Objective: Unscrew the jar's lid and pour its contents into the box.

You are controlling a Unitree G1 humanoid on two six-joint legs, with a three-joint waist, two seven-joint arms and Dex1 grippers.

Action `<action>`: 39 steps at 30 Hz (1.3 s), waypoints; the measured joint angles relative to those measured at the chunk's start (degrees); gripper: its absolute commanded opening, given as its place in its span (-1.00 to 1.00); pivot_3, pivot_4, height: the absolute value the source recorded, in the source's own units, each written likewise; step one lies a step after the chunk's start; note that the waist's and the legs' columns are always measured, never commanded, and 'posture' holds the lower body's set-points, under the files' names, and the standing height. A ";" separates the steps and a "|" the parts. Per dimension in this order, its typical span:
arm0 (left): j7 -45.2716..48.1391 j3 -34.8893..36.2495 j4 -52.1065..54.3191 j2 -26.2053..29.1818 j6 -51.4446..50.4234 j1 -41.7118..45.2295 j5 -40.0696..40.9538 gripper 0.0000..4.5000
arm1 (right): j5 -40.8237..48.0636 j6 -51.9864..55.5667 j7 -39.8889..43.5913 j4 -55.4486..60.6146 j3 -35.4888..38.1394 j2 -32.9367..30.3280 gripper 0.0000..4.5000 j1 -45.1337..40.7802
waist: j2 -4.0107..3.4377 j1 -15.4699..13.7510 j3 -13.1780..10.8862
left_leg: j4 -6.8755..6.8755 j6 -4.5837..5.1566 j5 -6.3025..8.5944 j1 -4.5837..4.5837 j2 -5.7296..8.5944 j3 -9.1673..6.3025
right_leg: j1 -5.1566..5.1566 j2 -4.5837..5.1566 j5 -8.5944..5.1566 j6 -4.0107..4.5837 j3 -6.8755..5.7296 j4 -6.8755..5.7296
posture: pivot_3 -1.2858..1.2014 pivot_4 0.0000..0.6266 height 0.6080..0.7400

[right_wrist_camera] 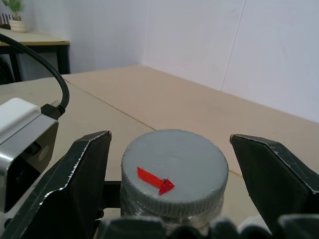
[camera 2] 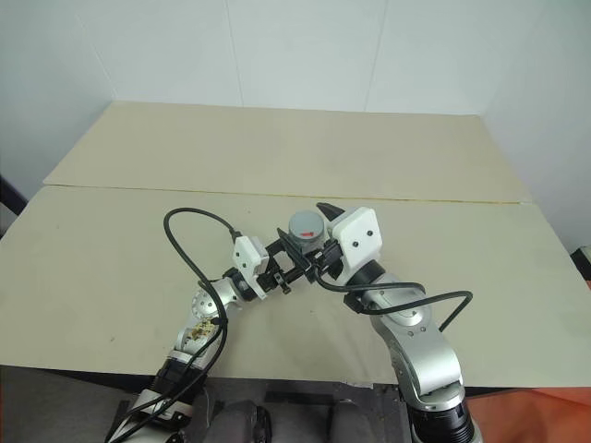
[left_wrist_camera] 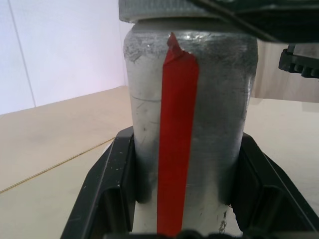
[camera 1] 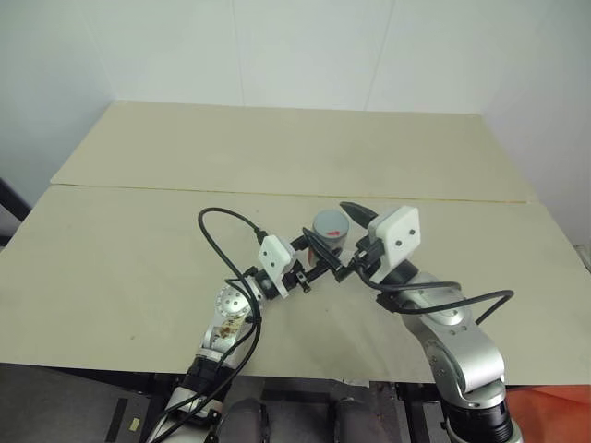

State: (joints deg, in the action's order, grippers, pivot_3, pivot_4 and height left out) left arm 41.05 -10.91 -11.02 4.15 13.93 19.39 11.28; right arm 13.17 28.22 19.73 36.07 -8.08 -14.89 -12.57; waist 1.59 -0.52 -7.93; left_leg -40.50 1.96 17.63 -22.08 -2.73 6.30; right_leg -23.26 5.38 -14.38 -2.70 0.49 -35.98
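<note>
Two grippers met at the jar (left_wrist_camera: pixel 187 129), raised above the table (camera 1: pixel 138 240): left gripper (left_wrist_camera: pixel 184 199) clamped its rigid, likely slick body; right gripper (right_wrist_camera: pixel 172 164) spread wide, straddling the ridged lid (right_wrist_camera: pixel 174 172), seemingly untouched.

We see a silver-grey jar (left_wrist_camera: pixel 189 124) with a red strip, a grey lid (right_wrist_camera: pixel 174 172) with a red mark, black fingers (right_wrist_camera: pixel 75 184), and a beige tabletop (camera 1: pixel 277 148).
</note>
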 measured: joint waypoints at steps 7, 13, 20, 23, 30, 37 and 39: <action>0.06 0.00 0.00 0.00 0.01 0.01 0.00 -0.07 | 0.46 0.00 0.29 -0.09 -0.01 -0.35 0.98 0.02 | 0.00 0.00 0.00 | 0.00 0.00 0.00 0.00 0.00 0.00 | 0.00 0.00 0.00 0.00 0.00 0.00 | 0.03 -0.52 1.00; 0.14 -0.02 0.00 -0.03 0.08 0.00 0.00 -0.07 | 0.64 -0.03 0.30 -0.25 0.04 -0.39 0.24 0.18 | 0.00 0.00 0.00 | 0.00 0.00 0.00 0.00 0.00 0.00 | 0.00 0.00 0.00 0.00 0.00 0.00 | 0.03 -0.52 1.00; 0.15 -0.03 -0.01 0.03 0.08 0.00 0.00 -0.07 | 0.64 -0.19 0.49 -0.44 0.05 -0.39 0.24 0.20 | 0.00 0.00 0.00 | 0.00 0.00 0.00 0.00 0.00 0.00 | 0.00 0.00 0.00 0.00 0.00 0.00 | 0.03 -0.52 1.00; 0.25 -0.02 -0.09 0.14 0.08 -0.02 0.00 -0.07 | 1.26 -0.27 1.28 -0.83 0.26 -0.51 0.24 0.07 | 0.00 0.00 0.00 | 0.00 0.00 0.00 0.00 0.00 0.00 | 0.00 0.00 0.00 0.00 0.00 0.00 | 0.03 -0.52 1.00; 1.13 -0.02 -0.22 0.16 0.08 -0.25 0.10 -0.07 | 6.75 -1.90 9.79 -5.43 3.60 -4.14 0.24 -2.27 | 0.00 0.00 0.00 | 0.00 0.04 0.02 0.01 0.00 0.00 | 0.01 -0.01 0.00 0.00 0.00 0.00 | 0.03 -0.52 1.00; 3.62 -0.15 -0.12 0.20 0.06 -1.26 1.74 -0.07 | 12.90 -4.70 25.50 -14.64 5.45 -11.25 0.24 -8.27 | 0.00 0.02 0.00 | -0.04 0.08 0.04 0.02 -0.02 0.01 | 0.04 -0.01 0.01 -0.02 0.00 0.01 | 0.03 -0.52 1.00; 4.76 -0.19 -0.04 0.35 0.00 -1.49 2.46 -0.07 | 14.07 -5.77 30.57 -18.04 5.55 -12.61 0.24 -10.41 | 0.00 0.02 0.00 | -0.05 0.08 0.04 0.03 -0.02 0.01 | 0.03 -0.01 0.01 -0.02 0.01 0.00 | 0.03 -0.52 1.00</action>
State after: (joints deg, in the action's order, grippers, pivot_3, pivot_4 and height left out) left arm 45.81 -11.09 -11.05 4.50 13.92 17.89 13.74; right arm 27.24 22.45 50.30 18.03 -2.53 -27.50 -22.98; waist 1.59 -0.50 -7.93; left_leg -40.55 2.04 17.67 -22.06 -2.76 6.31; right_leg -23.23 5.37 -14.36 -2.71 0.50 -35.98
